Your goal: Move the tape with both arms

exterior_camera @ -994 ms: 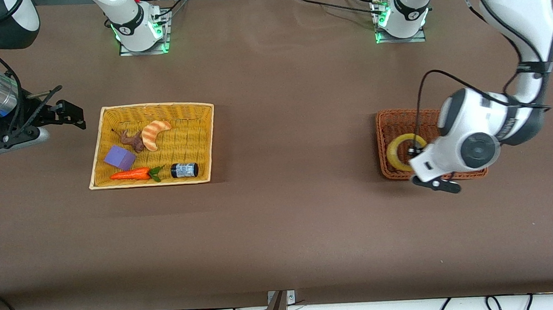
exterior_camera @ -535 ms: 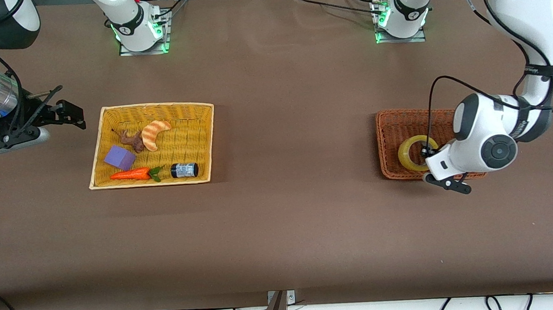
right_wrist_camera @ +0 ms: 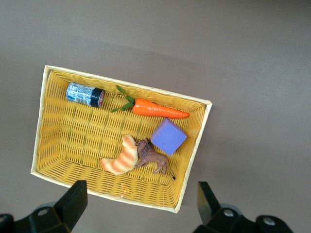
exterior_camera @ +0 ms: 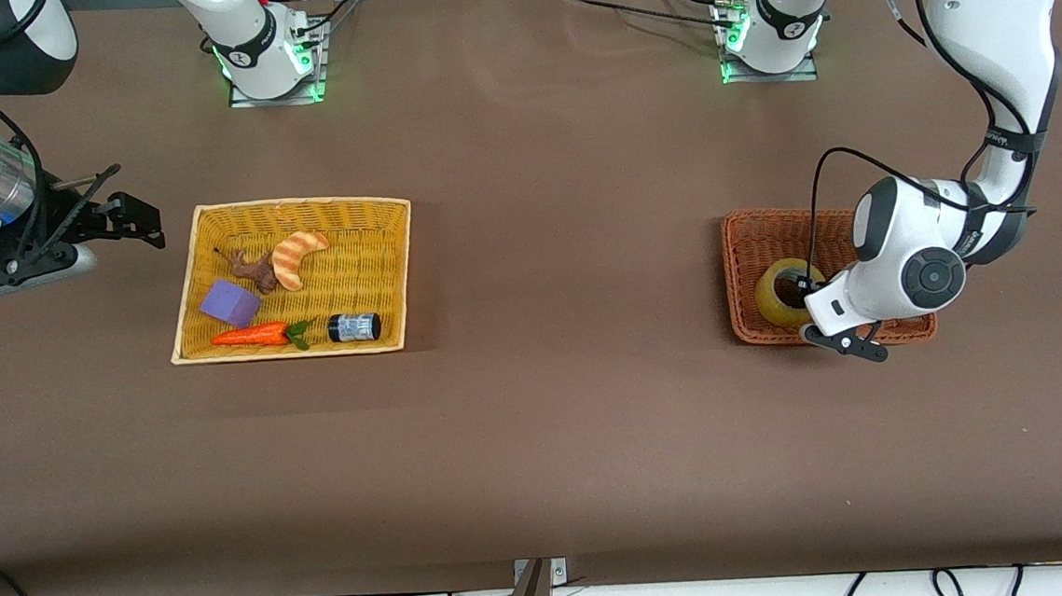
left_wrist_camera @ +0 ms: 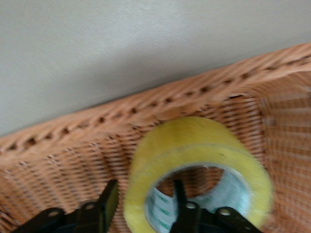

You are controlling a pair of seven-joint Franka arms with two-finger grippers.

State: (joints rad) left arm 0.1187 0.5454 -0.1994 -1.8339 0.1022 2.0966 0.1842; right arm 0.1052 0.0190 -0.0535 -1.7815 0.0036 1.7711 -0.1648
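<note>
The tape (exterior_camera: 777, 296), a yellowish ring with a pale core, is tilted up in the brown wicker basket (exterior_camera: 728, 275) at the left arm's end of the table. My left gripper (exterior_camera: 808, 301) is low in that basket. In the left wrist view the gripper (left_wrist_camera: 144, 188) straddles the wall of the tape (left_wrist_camera: 194, 141), with one finger in the hole and the other outside, opening to let go of it. My right gripper (exterior_camera: 138, 218) is open and empty, waiting beside the yellow basket (exterior_camera: 291, 203) toward the right arm's end.
The yellow basket (right_wrist_camera: 40, 116) holds a carrot (exterior_camera: 253, 335), a small dark jar (exterior_camera: 354, 326), a purple block (exterior_camera: 229, 303), a croissant (exterior_camera: 296, 255) and a brown toy animal (exterior_camera: 255, 270). Brown table lies between the two baskets.
My left arm has shifted and lowered in the brown basket. The tape has gone from being held flat above the basket to tilted up on its edge. The right arm has not moved.
</note>
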